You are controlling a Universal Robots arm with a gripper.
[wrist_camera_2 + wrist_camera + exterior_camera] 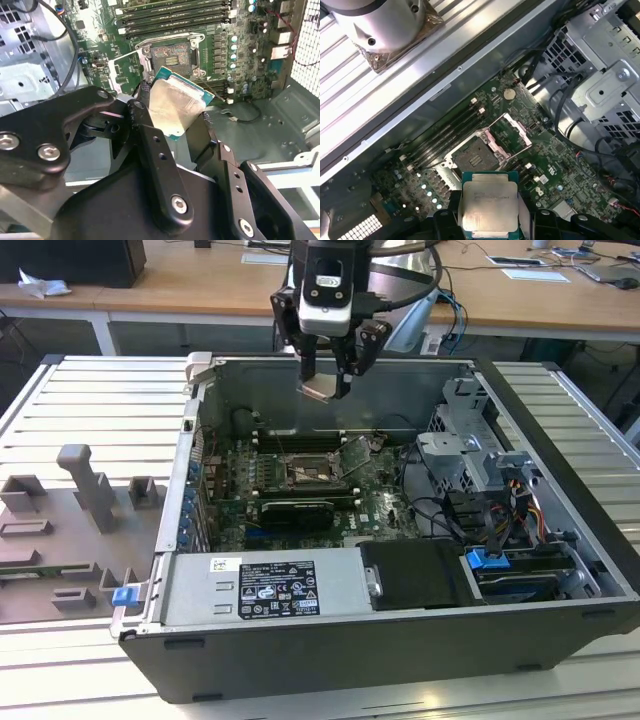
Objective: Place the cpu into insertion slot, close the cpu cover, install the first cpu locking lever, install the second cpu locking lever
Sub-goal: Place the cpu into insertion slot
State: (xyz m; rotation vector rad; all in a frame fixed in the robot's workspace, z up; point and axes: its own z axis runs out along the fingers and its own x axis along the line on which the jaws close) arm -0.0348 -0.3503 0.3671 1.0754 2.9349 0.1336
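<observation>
1. In the exterior view, the gripper [325, 383] hangs over the open computer case [300, 640], close to its back wall. Its two fingers are pinching the cpu [321, 392]. The chip is up in the air, tilted, and well clear of the board. Below it, a little nearer the camera, the insertion slot [312, 472] lies bare on the green motherboard [385, 502]. The cpu cover [357, 453] stands swung up at the slot's edge toward the exterior view's right. A grey fixture tray [70, 530] sits outside the case on the exterior view's left.

2. In the second wrist view, the black fingers [150, 145] clamp the cpu [172, 107] by two opposite edges. Its pale metal face is showing, with a green rim round it. Beyond the chip is the insertion slot [172, 57], dark and uncovered. The cpu cover [122, 72] is folded back beside the slot, and the long memory slots [170, 17] run past it.

3. In the first wrist view, the cpu [490, 205] sits squarely between the fingers [445, 222], held apart from the board. The insertion slot [472, 157] is open and empty just beyond it, and the cpu cover [514, 131] is hinged open alongside. A metal drive cage [600, 85] stands off to one side of the board.
</observation>
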